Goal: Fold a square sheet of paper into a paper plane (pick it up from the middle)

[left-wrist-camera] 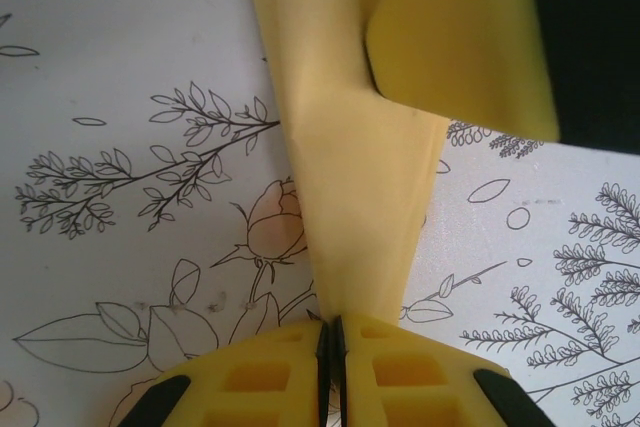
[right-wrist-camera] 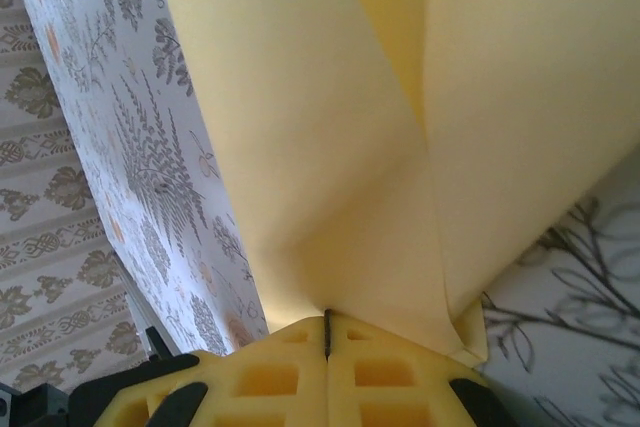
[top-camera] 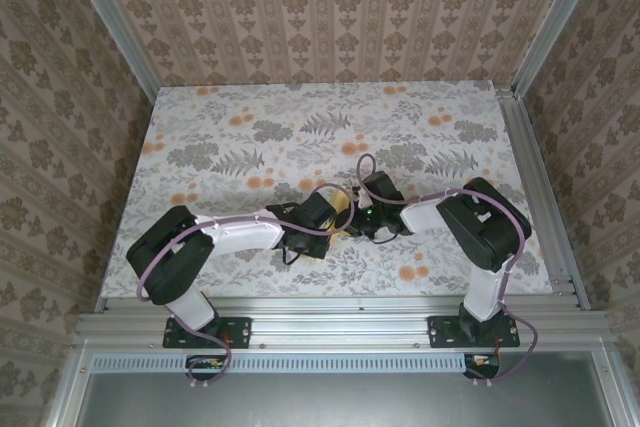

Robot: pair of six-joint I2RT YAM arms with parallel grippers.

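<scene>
The pale-yellow sheet of paper is folded and creased, and it hangs between both grippers low over the table's near middle. My left gripper is shut on its narrow end, from which the paper widens upward. At the paper's far end, one yellow finger of the right gripper shows. My right gripper is shut on another fold, and the paper spreads above it with two creases meeting near the jaws. From above, the left gripper and right gripper nearly touch and hide most of the paper.
A flower-print cloth covers the table. Patterned walls close in the back and both sides. Metal rails run along the right edge and the near edge, where the arm bases are bolted.
</scene>
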